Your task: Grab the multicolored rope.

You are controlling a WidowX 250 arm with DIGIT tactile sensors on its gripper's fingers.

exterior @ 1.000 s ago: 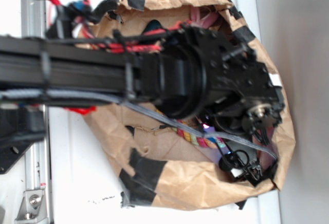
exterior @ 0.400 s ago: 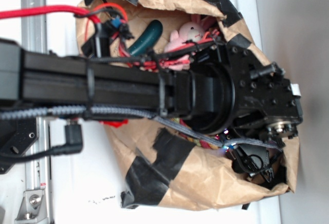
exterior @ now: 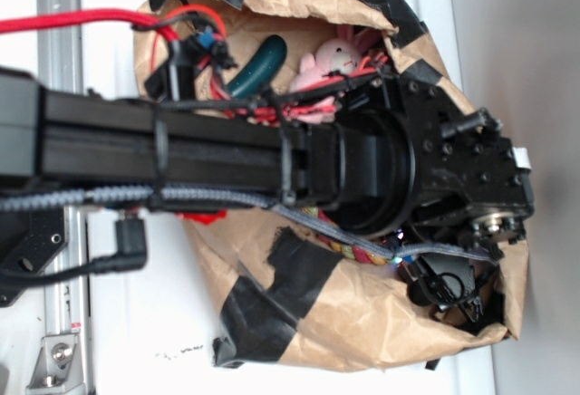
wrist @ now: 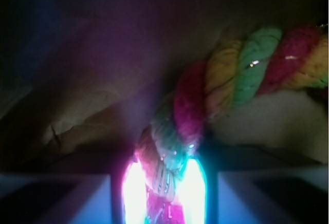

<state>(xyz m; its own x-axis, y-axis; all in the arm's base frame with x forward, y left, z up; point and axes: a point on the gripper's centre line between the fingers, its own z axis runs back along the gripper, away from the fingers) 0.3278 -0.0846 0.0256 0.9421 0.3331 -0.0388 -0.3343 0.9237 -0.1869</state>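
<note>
The multicolored rope [wrist: 241, 70] is a thick twist of red, yellow and green strands lying inside the brown paper bag [exterior: 362, 322]. In the wrist view it curves from the upper right down between my two brightly lit fingers. My gripper [wrist: 163, 193] is shut on the rope's lower stretch. In the exterior view my black arm covers most of the bag, and only a short piece of the rope [exterior: 358, 252] shows under the wrist. The gripper [exterior: 449, 291] sits low in the bag's right corner, its fingers mostly hidden.
A pink bunny [exterior: 328, 58] and a dark green cucumber toy [exterior: 258, 64] lie in the bag's upper part. Black tape patches the bag's crumpled walls [exterior: 272, 291]. A metal rail [exterior: 59, 14] runs along the left edge.
Since one second ago my arm has shifted right and towards the bag's lower right corner, uncovering the bunny and cucumber toy. Over the last half second hardly anything has moved.
</note>
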